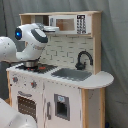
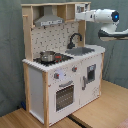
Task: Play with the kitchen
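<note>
In the second exterior view, the pot (image 2: pixel 48 56) sits on the stovetop (image 2: pixel 55 59), left of the sink (image 2: pixel 83 50). The faucet (image 2: pixel 74 39) stands behind the sink, the hood (image 2: pixel 48 21) hangs above the stovetop, and the arm (image 2: pixel 102 16) reaches the kitchen's (image 2: pixel 37 82) top shelf.

Kitchen (image 1: pixel 65 85) fills frame centre; white arm (image 1: pixel 30 42) at left, over stovetop (image 1: pixel 37 67); black faucet (image 1: pixel 83 59) behind grey sink (image 1: pixel 72 74), centre-right.

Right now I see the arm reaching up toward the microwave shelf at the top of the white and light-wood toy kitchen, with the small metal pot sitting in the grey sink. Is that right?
Not quite. The small metal pot sits on the black stovetop, not in the grey sink, which looks empty in the second exterior view. The rest holds: the arm does reach toward the microwave shelf at the top of the white and light-wood toy kitchen.
</note>
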